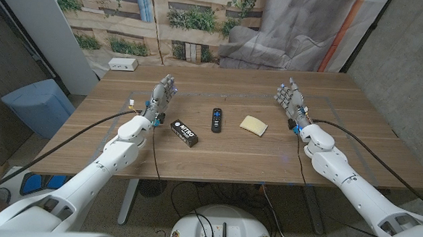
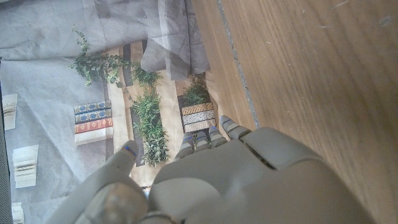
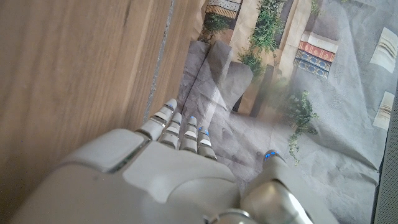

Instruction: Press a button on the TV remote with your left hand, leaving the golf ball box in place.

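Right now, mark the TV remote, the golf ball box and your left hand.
TV remote [image 1: 216, 119], head view, middle of its black body.
Golf ball box [image 1: 184, 133], head view, centre of its printed top face.
Left hand [image 1: 163, 94], head view, middle of the hand.

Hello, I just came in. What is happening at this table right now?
Nothing is being handled yet. The robot's left hand and right hand are both over the wooden table with fingers apart, holding nothing. In the middle lie three things in a row: a black golf ball box, a black TV remote and a pale yellow sponge-like block. The remote is between the other two and untouched, so the button press has not begun. The box lies nearest the left hand.
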Motion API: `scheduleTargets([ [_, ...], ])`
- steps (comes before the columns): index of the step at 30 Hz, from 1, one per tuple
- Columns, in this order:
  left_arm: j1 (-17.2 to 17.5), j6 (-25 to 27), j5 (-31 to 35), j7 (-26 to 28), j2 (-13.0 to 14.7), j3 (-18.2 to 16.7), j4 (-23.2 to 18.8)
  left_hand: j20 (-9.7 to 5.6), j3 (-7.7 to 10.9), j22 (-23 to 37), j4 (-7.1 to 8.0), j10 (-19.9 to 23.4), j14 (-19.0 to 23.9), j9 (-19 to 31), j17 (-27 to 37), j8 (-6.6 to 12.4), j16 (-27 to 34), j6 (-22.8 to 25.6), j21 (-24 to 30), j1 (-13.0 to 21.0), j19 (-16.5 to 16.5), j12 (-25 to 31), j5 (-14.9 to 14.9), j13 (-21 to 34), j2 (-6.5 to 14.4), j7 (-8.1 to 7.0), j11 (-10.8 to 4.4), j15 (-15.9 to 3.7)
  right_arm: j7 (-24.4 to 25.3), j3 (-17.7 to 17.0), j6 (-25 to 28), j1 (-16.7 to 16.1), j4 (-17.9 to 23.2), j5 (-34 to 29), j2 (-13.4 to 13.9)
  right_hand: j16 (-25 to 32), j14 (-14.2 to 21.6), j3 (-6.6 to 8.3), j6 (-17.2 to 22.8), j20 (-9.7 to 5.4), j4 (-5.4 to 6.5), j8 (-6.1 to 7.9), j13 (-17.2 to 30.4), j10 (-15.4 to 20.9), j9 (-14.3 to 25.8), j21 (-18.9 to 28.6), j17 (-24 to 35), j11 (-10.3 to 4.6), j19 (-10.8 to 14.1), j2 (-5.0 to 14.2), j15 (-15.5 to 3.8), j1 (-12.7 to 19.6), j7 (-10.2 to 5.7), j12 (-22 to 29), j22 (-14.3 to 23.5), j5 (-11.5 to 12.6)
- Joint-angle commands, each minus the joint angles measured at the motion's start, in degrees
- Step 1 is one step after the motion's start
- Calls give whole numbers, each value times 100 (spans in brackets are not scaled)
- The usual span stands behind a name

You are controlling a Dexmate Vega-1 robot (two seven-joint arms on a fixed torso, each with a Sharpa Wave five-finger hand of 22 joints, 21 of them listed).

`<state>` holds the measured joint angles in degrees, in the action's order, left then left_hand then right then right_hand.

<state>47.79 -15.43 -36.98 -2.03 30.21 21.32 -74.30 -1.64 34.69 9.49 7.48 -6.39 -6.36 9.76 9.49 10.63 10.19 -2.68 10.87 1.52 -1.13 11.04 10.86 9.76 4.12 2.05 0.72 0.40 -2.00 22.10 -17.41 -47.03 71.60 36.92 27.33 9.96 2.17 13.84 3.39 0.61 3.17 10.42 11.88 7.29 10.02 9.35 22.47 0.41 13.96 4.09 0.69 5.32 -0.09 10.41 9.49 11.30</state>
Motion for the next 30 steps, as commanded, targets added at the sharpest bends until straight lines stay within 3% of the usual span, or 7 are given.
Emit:
scheduleTargets([
  [1,44,207,63,162,144,-17,-361,-73,60,21,-47,-84,-70,18,16,26,5,1,18,54,-25,13,36,26,507,-57,-4,-17,-67,65,-279,143,-370,-64,-225,33,-32,36,32,-63,4,34,-1,-19,17,47,-10,-1,-47,-5,-33,8,-25,25,9,37],
  [9,180,371,198,389,337,-42,-836,-73,94,24,-96,-123,-110,19,20,61,-10,164,5,69,-50,-8,26,27,484,-166,-1,-19,-17,60,-380,56,-242,-103,-224,43,-33,48,28,-82,-2,32,-12,-14,16,56,-36,0,-67,11,-61,9,-27,33,9,43],
  [18,403,736,480,586,758,-20,-1492,-72,100,26,-100,-159,-142,20,29,55,-15,209,1,53,-59,-21,18,28,464,-241,9,-28,266,36,-310,-123,124,-217,-121,46,-81,66,39,-177,-19,33,-34,-28,13,57,-92,1,-148,29,-133,7,-30,35,6,52],
  [26,664,1000,973,879,1222,-39,-2207,-234,110,27,-132,-210,-337,15,31,29,-50,299,-86,26,-384,-28,0,32,408,-318,31,-1,559,19,-75,-289,464,-308,14,88,-25,77,-38,-222,-20,2,-59,-70,9,50,-152,-28,-277,50,-148,-19,-57,28,5,62],
  [30,798,1269,1293,1154,1447,-64,-2613,-241,120,27,-152,-221,-389,13,29,38,-48,381,-92,26,-486,-26,-3,32,404,-379,39,16,907,19,-33,-367,588,-489,10,175,213,82,-14,-196,-24,20,-83,37,7,98,-219,-34,-237,55,-136,-50,-46,69,2,69],
])
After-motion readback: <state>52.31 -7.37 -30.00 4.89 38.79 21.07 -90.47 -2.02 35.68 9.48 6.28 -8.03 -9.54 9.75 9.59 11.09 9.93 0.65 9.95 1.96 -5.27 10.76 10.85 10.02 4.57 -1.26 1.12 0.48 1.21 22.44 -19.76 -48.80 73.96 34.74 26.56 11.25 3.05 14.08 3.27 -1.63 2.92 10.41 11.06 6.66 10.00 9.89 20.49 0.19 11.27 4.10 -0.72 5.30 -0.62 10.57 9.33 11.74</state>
